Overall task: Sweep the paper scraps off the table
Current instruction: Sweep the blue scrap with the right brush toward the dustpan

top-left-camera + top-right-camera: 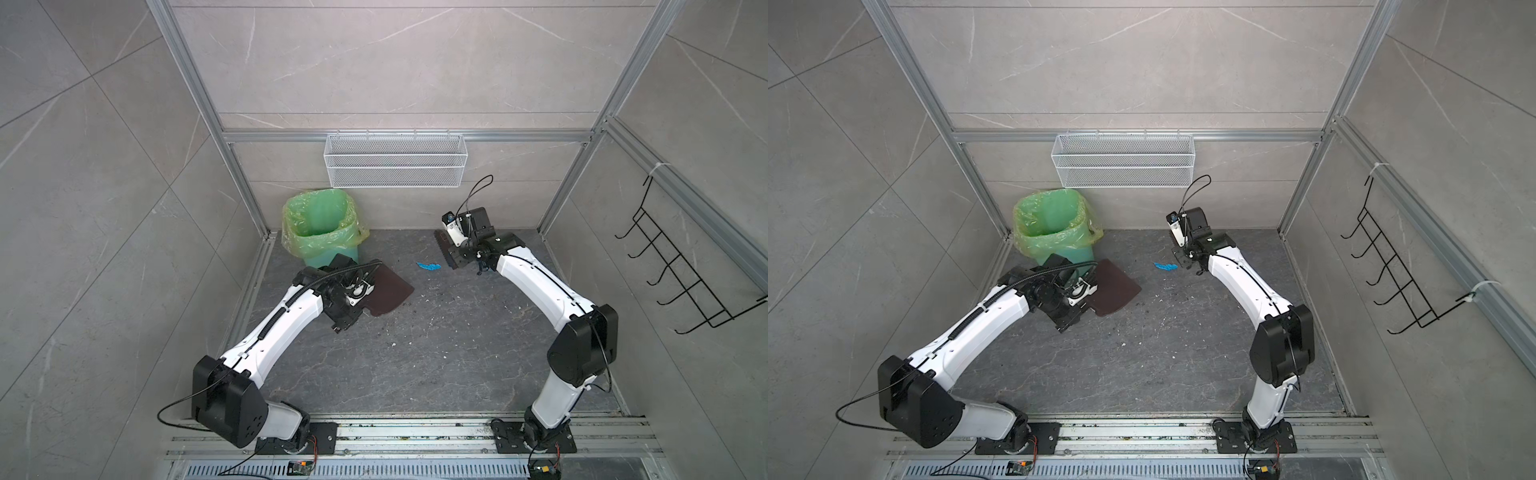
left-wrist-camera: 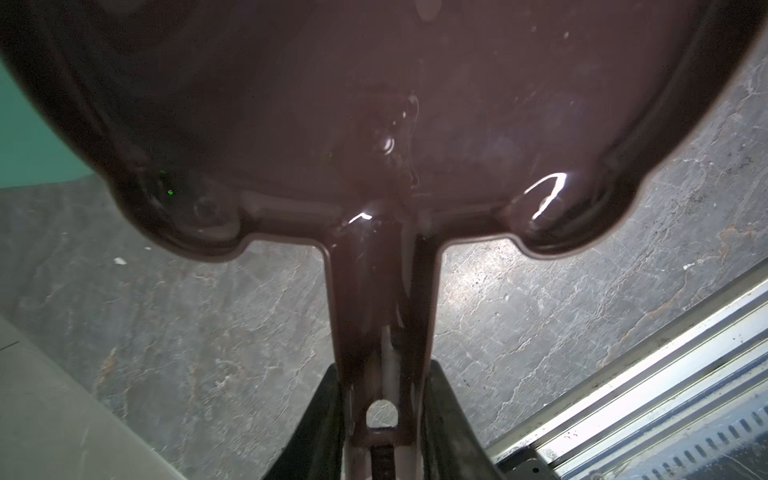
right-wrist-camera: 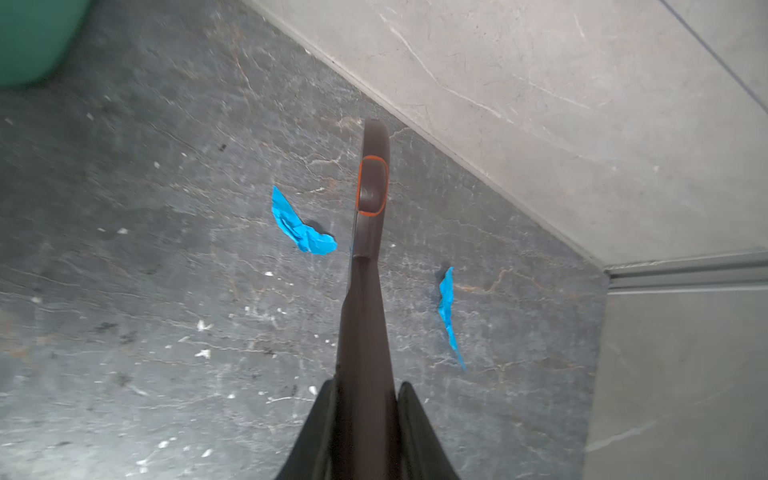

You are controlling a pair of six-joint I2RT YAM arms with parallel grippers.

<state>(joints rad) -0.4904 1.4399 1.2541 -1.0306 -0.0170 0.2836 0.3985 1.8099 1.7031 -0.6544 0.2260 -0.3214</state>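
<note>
A crumpled blue paper scrap (image 1: 430,267) (image 1: 1165,266) (image 3: 301,228) lies on the dark table (image 1: 415,365) between the two arms. A second, thinner blue scrap (image 3: 448,311) shows only in the right wrist view, on the other side of the brush. My right gripper (image 3: 368,386) (image 1: 465,253) is shut on the handle of the brown brush (image 3: 370,199) (image 1: 446,249), right beside the scraps. My left gripper (image 2: 384,374) (image 1: 355,291) is shut on the handle of the brown dustpan (image 2: 374,104) (image 1: 390,291) (image 1: 1117,286), which sits next to the bin's base.
A green bin (image 1: 322,224) (image 1: 1054,220) with a plastic liner stands at the back left. A white wire basket (image 1: 395,160) hangs on the back wall and a black hook rack (image 1: 681,270) on the right wall. Tiny white crumbs dot the table.
</note>
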